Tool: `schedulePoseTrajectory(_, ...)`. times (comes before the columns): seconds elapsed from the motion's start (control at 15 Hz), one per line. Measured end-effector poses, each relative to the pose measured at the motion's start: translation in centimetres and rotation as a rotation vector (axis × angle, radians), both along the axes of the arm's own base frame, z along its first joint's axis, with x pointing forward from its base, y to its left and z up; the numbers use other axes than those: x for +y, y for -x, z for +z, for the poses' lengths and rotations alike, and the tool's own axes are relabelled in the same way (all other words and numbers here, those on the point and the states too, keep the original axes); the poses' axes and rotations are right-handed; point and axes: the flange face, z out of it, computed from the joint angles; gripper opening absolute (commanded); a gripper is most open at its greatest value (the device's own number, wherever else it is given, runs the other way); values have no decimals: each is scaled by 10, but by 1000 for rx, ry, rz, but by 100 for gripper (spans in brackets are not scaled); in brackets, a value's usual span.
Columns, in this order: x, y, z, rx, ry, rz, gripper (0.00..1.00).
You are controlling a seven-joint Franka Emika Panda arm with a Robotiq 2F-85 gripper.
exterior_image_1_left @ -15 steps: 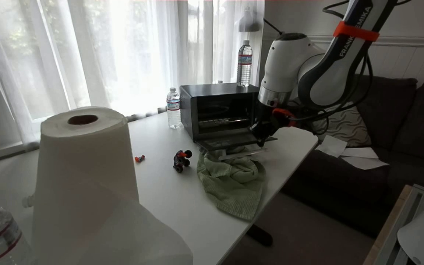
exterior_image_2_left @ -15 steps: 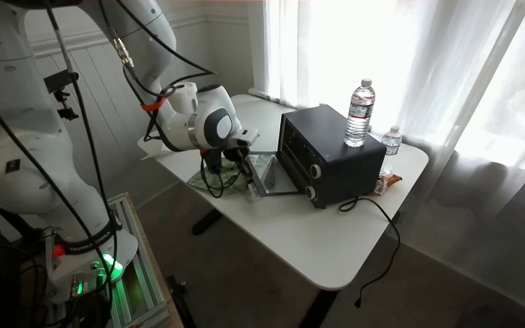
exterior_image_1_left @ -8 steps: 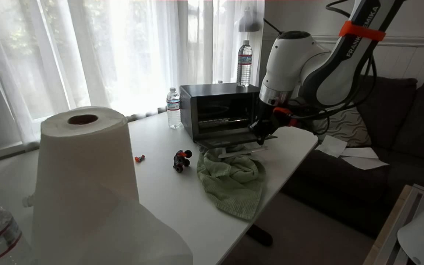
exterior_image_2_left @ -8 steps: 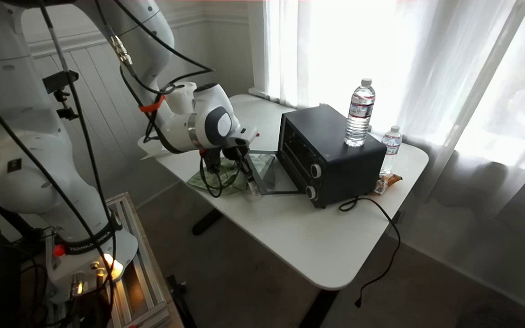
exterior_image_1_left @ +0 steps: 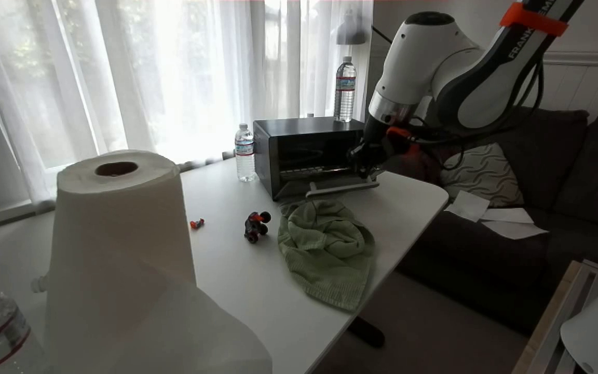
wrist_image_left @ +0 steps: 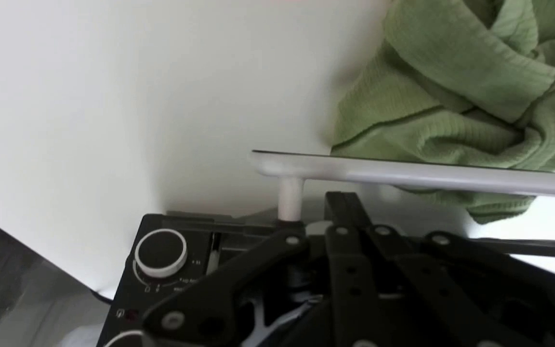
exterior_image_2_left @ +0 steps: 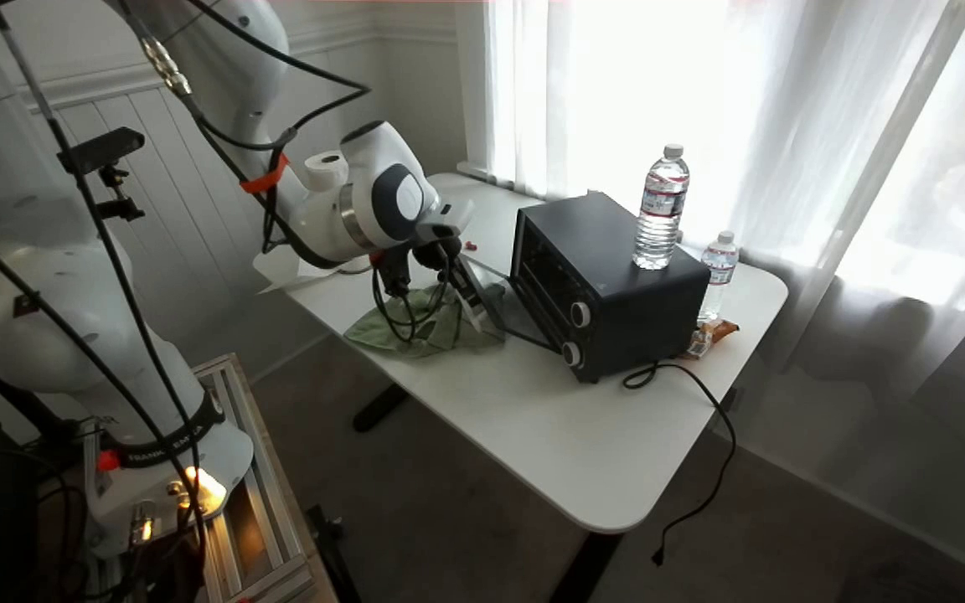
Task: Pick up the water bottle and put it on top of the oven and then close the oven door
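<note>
The water bottle [exterior_image_1_left: 345,93] stands upright on top of the oven [exterior_image_1_left: 304,125] at its knob-side end, as it also does in an exterior view [exterior_image_2_left: 661,213]. The oven door [exterior_image_1_left: 338,185] is partly raised, tilted up from flat, with the oven mouth still open. Its light bar handle [wrist_image_left: 422,174] crosses the wrist view. My gripper [exterior_image_1_left: 364,175] is at the door near the knob side. In the wrist view its fingertips [wrist_image_left: 342,197] are pressed together with nothing between them, on the oven side of the handle, beside its post. Whether they touch the door is hidden.
A crumpled green towel [exterior_image_1_left: 330,254] lies in front of the door. A toy truck [exterior_image_1_left: 255,227] and small orange toy [exterior_image_1_left: 197,224] sit nearby. Another clear bottle [exterior_image_1_left: 245,156] stands beside the oven. A paper towel roll [exterior_image_1_left: 122,249] fills the foreground. A power cord [exterior_image_2_left: 713,494] hangs off the table.
The oven door has swung up from nearly flat to a tilt, its handle rising off the towel. My gripper has moved up with it. The bottles have not moved.
</note>
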Motion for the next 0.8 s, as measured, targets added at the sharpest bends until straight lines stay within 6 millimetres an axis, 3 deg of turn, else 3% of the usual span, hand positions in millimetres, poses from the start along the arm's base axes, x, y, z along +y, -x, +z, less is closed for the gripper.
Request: schedulePoseTrajectory(0.8, -27, -42, 44, -174, 59, 6, 0)
